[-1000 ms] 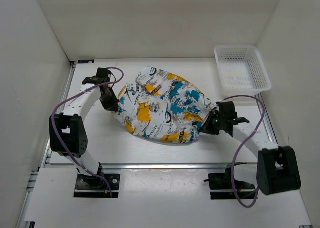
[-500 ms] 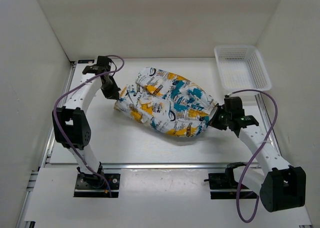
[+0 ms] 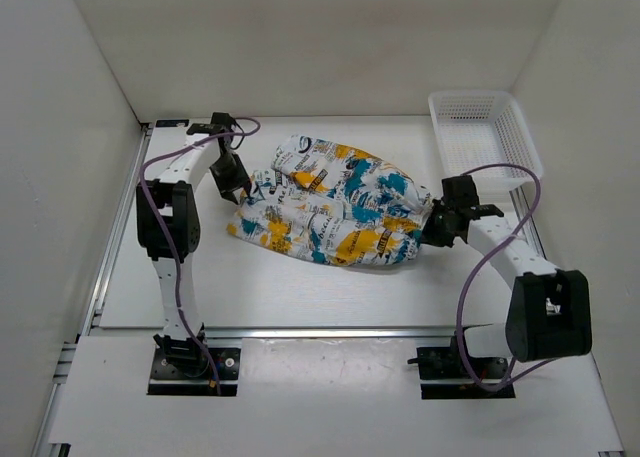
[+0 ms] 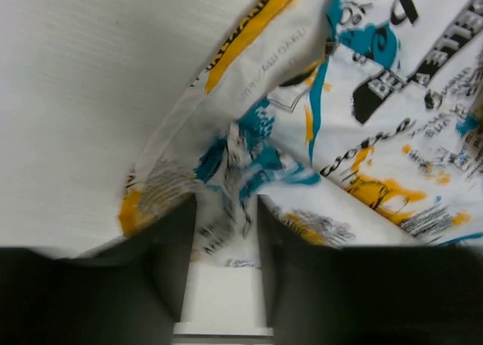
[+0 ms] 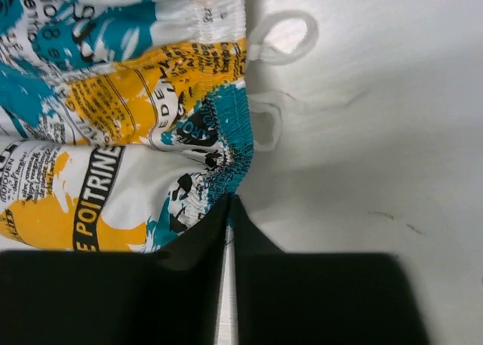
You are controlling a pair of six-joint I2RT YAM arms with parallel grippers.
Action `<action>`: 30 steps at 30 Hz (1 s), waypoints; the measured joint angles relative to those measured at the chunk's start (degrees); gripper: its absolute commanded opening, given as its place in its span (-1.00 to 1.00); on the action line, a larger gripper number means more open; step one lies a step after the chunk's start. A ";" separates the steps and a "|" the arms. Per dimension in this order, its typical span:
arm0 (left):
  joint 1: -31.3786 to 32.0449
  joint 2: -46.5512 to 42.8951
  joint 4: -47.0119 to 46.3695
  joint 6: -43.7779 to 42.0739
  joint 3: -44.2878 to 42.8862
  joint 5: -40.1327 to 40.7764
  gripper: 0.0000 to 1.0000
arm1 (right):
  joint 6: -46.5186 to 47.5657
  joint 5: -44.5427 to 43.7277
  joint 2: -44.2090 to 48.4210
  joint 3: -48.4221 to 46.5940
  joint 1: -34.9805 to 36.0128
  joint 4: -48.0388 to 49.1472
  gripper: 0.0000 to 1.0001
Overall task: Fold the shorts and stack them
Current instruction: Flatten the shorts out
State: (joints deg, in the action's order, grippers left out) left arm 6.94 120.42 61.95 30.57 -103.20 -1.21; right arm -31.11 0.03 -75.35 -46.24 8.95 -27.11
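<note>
The shorts (image 3: 330,212), white with yellow, teal and black print, lie folded in a long bundle across the middle of the table. My left gripper (image 3: 237,185) is at their left end. In the left wrist view its jaws (image 4: 226,201) stand open, with a crumpled fold of the shorts (image 4: 377,133) lying between the fingertips. My right gripper (image 3: 432,229) is at the right end. In the right wrist view its jaws (image 5: 231,200) are almost together, tips on the teal waistband edge of the shorts (image 5: 113,133). White drawstring loops (image 5: 290,35) lie beside the waistband.
A white mesh basket (image 3: 485,137) stands at the back right corner, just behind my right arm. White walls close in the table on the left, back and right. Purple cables loop off both arms.
Both grippers carried the shorts toward the back and laid them flatter and longer. The left arm moved toward the back and slightly right, and its jaws opened.
</note>
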 measured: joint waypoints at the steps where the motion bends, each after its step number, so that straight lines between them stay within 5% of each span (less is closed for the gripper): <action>1: -0.07 0.96 -0.02 -0.46 -0.17 -0.57 0.57 | 0.07 -0.07 -1.57 -1.11 0.00 0.20 -0.41; 3: -0.13 2.10 0.55 -0.81 -0.22 -1.33 0.80 | 0.28 -0.02 -3.76 -2.97 0.02 0.79 -0.08; 7: -0.26 1.01 1.27 -1.25 0.15 -1.14 0.86 | 0.79 -0.07 -4.02 -4.68 0.00 1.14 0.68; 8: -0.44 0.02 1.25 -1.31 0.79 -0.63 0.86 | 0.85 -0.11 -3.69 -4.76 0.00 1.14 0.72; 17: -3.15 -19.12 0.48 -1.18 15.47 0.76 0.75 | 1.31 -1.38 7.45 -2.16 0.00 -1.51 0.75; 27: 1.42 -8.57 -2.10 0.81 15.58 2.12 0.83 | 1.33 -1.36 8.24 0.42 -0.33 -3.54 0.75; 30: 1.44 -7.17 -2.29 1.70 15.58 2.80 0.59 | 1.33 -1.38 8.26 0.42 -0.63 -3.56 0.75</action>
State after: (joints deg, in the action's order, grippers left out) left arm 8.38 113.25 59.66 32.27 -87.61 1.58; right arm -29.78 -1.34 -67.09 -45.82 8.32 -30.68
